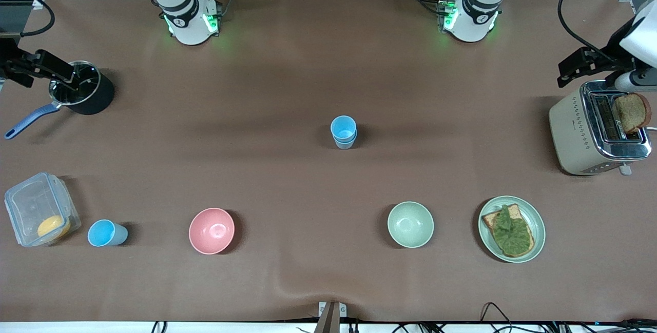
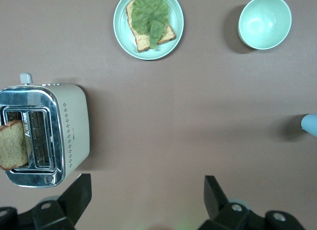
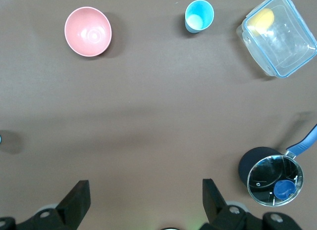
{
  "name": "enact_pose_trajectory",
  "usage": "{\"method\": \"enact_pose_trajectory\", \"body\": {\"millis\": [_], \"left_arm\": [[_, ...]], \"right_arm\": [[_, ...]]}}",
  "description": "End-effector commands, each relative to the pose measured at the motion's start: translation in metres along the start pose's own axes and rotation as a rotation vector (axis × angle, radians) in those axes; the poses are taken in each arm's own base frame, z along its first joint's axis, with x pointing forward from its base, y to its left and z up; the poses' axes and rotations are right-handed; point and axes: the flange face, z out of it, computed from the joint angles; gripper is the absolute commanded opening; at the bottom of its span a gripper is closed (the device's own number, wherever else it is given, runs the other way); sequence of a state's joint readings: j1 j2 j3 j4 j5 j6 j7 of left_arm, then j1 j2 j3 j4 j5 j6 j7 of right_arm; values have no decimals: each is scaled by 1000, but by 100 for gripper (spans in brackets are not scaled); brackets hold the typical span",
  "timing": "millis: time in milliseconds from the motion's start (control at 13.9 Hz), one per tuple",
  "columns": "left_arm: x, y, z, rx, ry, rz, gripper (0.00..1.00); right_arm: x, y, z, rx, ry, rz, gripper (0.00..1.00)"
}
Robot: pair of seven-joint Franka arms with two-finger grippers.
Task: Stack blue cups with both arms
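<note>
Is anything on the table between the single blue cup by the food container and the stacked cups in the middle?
Nothing visible blocks it. The single blue cup stands beside the clear container; the pink bowl sits beside it but nearer the front camera than a straight run to the cup stack. The right gripper, open, is high above bare table, to one side of the saucepan.

No readable text, label or number anywhere, a small dark brand mark on the cream side of the toaster [image 2: 69, 136] too small to make out, round emblems on the arm bases illegible
</note>
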State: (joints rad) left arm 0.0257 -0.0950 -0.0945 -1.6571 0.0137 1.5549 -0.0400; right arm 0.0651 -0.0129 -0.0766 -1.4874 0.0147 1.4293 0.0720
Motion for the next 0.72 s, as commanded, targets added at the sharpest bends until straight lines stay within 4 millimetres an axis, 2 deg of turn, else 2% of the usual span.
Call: {"method": "enact_pose_trajectory", "body": {"millis": [0, 217, 650], "left_arm": [[-4, 7, -11, 6, 3, 0, 100], [-4, 9, -11, 6, 3, 1, 100], [-6, 24, -12, 12, 5, 21, 100]], "right_arm": [[-5, -1, -9, 7, 9, 17, 100], [-2, -1, -9, 7, 16, 17, 100], [-3, -1, -10, 15, 21, 15, 100]]}}
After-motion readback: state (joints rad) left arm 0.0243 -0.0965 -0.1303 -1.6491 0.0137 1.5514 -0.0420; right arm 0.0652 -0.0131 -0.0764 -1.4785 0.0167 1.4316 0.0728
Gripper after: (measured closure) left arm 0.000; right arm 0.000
